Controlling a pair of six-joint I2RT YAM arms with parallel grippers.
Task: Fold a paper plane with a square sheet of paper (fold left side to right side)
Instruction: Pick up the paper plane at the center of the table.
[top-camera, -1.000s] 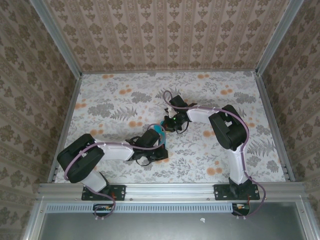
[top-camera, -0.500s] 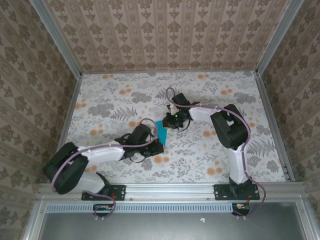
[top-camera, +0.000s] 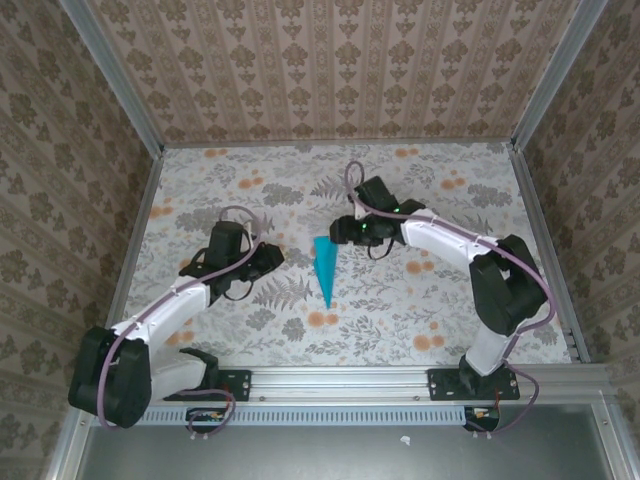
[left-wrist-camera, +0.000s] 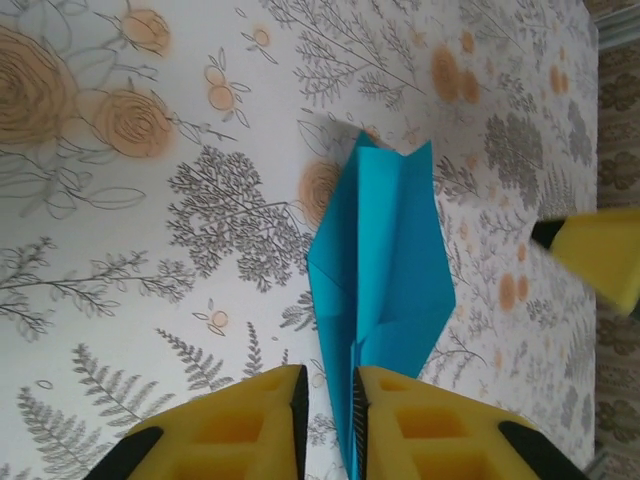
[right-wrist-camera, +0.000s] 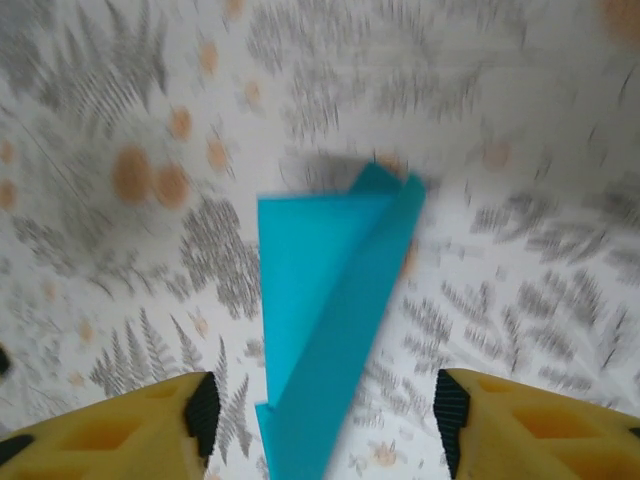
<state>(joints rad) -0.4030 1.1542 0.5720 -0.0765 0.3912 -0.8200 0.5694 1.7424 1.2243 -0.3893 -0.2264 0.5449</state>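
Observation:
The square sheet of paper now lies folded as a narrow cyan-blue paper plane (top-camera: 323, 268) on the floral table, its point toward the near edge. In the left wrist view the paper plane (left-wrist-camera: 385, 260) shows a centre crease and two wings. My left gripper (top-camera: 272, 256) sits to its left, apart from it. Its jaws (left-wrist-camera: 330, 390) stand a narrow gap apart with nothing pinched between them. My right gripper (top-camera: 343, 230) hovers by the wide tail end. It stands wide open (right-wrist-camera: 325, 410), with the blurred paper plane (right-wrist-camera: 325, 300) on the table beyond its fingers.
A floral cloth (top-camera: 430, 290) covers the table. Metal rails (top-camera: 545, 250) and patterned walls (top-camera: 340, 70) close it in on three sides. A yellow fingertip of the right gripper (left-wrist-camera: 600, 255) shows at the right edge of the left wrist view.
Both grippers have opened and let go of the plane, which now lies free on the table. The left arm has drawn back to the left, the right arm toward the right.

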